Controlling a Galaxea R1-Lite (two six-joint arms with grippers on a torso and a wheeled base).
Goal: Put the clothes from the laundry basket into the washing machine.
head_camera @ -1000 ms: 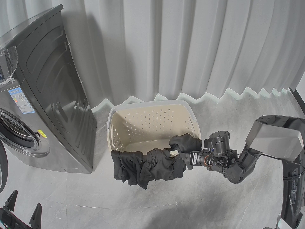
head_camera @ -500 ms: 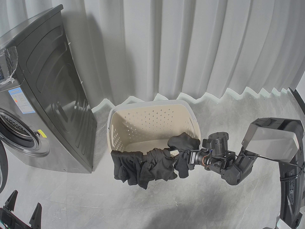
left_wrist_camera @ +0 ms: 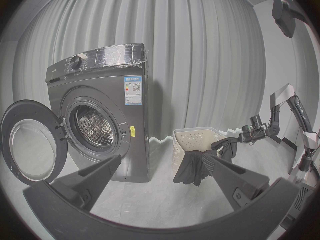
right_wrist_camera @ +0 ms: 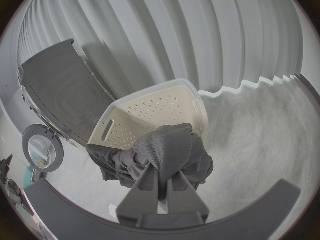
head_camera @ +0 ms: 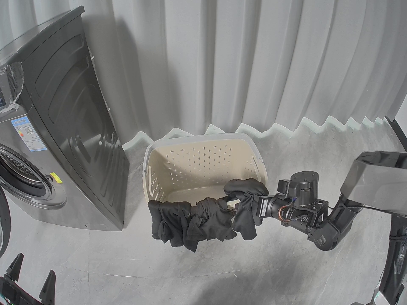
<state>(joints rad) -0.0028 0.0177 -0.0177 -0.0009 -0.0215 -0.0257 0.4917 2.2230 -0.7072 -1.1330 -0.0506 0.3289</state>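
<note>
One crumpled dark-grey fabric garment (head_camera: 199, 225), draped over near rim of cream perforated plastic laundry basket (head_camera: 199, 139), pinched by right tool (right_wrist_camera: 165, 175); open grey floor (head_camera: 169, 272) nearer.

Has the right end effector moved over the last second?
Yes. The right end effector, shut on the dark garment, has drawn slightly to the robot's right in the head view, away from the laundry basket.

A laundry corner with a studio look: dark grey front-loading washing machine (head_camera: 63, 119) at nine o'clock, white pleated floor-length curtains (head_camera: 237, 51) across twelve, cream perforated plastic laundry basket (head_camera: 203, 159) mid-floor, pale marbled grey floor (head_camera: 127, 272) toward six.
</note>
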